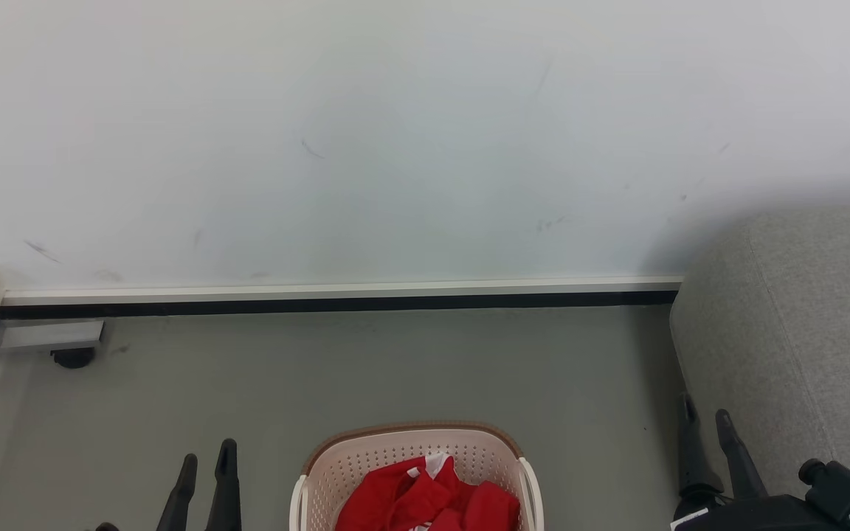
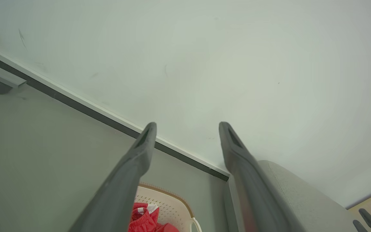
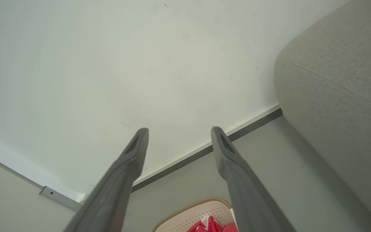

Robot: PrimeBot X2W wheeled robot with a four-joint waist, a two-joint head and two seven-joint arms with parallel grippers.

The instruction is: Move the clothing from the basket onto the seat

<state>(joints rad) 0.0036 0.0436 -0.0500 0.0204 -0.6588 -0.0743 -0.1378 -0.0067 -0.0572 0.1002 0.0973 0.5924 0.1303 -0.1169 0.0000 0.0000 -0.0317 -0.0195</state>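
Note:
The cream basket (image 1: 366, 461) with a brown rim stands on the floor at the bottom middle of the head view, with red clothing (image 1: 425, 501) bundled inside and a bit of white trim showing. The grey seat (image 1: 801, 332) rises at the right, beside the basket. My left gripper (image 1: 208, 459) is open to the basket's left, nothing between its fingers. My right gripper (image 1: 705, 413) is open too, just in front of the seat's side. Each wrist view looks past its own open gripper (image 2: 187, 127) (image 3: 179, 132) at the wall, with the basket (image 2: 169, 203) (image 3: 201, 214) and clothing (image 2: 143, 219) (image 3: 208, 225) low down.
A pale wall (image 1: 395, 147) with a white and black skirting strip (image 1: 336, 299) closes off the far side. A metal frame foot (image 1: 71, 354) stands at the far left on the grey floor (image 1: 395, 369). Open floor lies between the basket and the wall.

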